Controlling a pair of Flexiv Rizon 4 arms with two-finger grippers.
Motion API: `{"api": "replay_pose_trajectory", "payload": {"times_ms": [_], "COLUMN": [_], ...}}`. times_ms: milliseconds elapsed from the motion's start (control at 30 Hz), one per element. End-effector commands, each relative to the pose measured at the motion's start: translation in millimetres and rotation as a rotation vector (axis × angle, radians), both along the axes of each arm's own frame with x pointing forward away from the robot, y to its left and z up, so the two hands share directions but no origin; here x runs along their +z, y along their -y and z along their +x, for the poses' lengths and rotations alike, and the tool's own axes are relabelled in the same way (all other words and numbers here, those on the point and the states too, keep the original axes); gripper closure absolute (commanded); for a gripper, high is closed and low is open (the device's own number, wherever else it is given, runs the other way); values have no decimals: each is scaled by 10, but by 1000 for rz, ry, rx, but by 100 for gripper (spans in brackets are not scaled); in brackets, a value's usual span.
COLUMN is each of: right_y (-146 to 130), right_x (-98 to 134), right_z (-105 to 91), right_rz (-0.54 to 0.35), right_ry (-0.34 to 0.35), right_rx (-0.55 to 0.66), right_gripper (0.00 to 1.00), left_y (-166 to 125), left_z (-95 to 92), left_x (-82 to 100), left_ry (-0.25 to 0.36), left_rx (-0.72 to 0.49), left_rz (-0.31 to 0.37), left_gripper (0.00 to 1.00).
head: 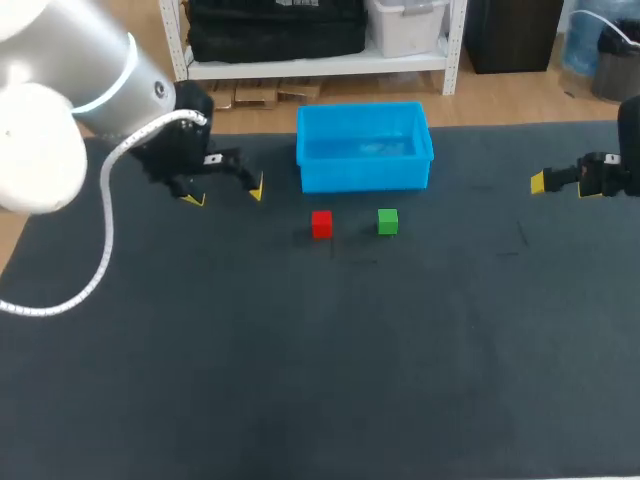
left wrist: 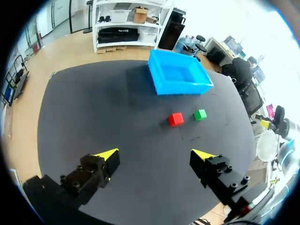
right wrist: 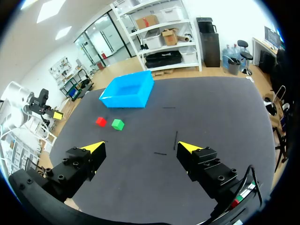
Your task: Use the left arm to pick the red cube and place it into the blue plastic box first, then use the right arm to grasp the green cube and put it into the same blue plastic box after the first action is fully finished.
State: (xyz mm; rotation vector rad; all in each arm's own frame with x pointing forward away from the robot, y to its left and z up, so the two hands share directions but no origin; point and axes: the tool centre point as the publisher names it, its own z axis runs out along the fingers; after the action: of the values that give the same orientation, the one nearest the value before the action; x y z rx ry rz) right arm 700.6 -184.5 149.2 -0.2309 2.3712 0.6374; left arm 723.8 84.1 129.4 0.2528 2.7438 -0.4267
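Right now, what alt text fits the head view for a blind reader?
A red cube and a green cube sit side by side on the dark table in front of an empty blue plastic box. The left arm and right arm flank them, jaws open.

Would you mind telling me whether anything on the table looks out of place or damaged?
Nothing stands out: the red cube and green cube sit side by side, apart, before the upright, empty blue plastic box.
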Motion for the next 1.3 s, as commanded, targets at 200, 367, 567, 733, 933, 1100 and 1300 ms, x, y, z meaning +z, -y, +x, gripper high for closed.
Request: {"api": "replay_pose_trajectory", "payload": {"times_ms": [200,367,567,733,933,1100,1300], "right_y": [2,2,2,2,2,2,2], "right_x": [2,2,2,2,2,2,2], "right_z": [-1,-1,-1,-1,-1,-1,-1], "right_rz": [-1,-1,-1,-1,-1,-1,-1], "right_ry": [-1,-1,-1,-1,-1,-1,-1], "right_rx": [0,0,0,0,0,0,0], "right_gripper": [0,0,0,0,0,0,0], "left_y": [21,21,21,145,297,432,589], "left_z": [17,17,17,122,261,362,456], "left_x": [15,15,15,-46,-90,-137,-162], "left_ry": [-5,-5,-5,-47,-115,-140,-138], "left_rx": [7,7,7,49,106,152,134], "left_rz": [19,19,19,-11,55,122,156], "left_gripper": [0,0,0,0,0,0,0]}}
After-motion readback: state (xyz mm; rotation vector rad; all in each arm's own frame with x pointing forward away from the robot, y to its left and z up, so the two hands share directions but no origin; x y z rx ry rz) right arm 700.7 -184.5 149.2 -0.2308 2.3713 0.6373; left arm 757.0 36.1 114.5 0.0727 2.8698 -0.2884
